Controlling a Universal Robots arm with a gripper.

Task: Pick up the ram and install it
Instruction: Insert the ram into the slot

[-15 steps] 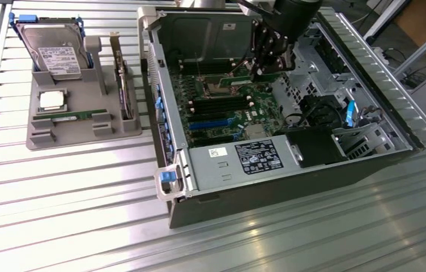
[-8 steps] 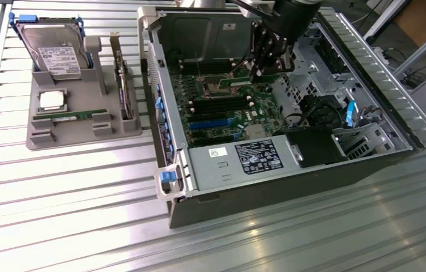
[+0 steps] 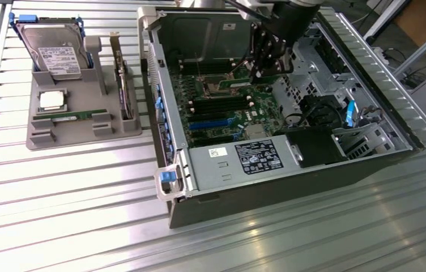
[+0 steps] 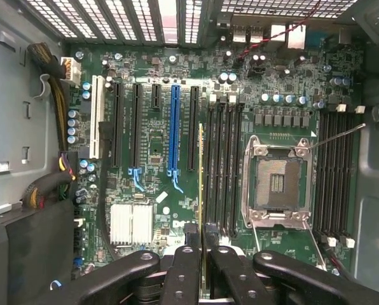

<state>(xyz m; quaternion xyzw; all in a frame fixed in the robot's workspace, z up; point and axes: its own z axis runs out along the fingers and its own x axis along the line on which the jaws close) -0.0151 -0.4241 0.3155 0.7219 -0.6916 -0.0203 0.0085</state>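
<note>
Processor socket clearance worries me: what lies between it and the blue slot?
A black slot, the ram edge-on in the end effector, then a bank of black memory slots, seen in the wrist view.

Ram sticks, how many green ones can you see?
2. The gripper holds one ram edge-on above the motherboard; a spare stick lies in the grey tray. Others may be hidden.

Open computer case [image 3: 273, 198] on a slatted metal table [image 3: 62, 215]; on the exterior view's left, a grey tray [image 3: 47, 139] holds 1 hard drive [image 3: 58, 54] and 1 processor chip [image 3: 52, 100].
</note>
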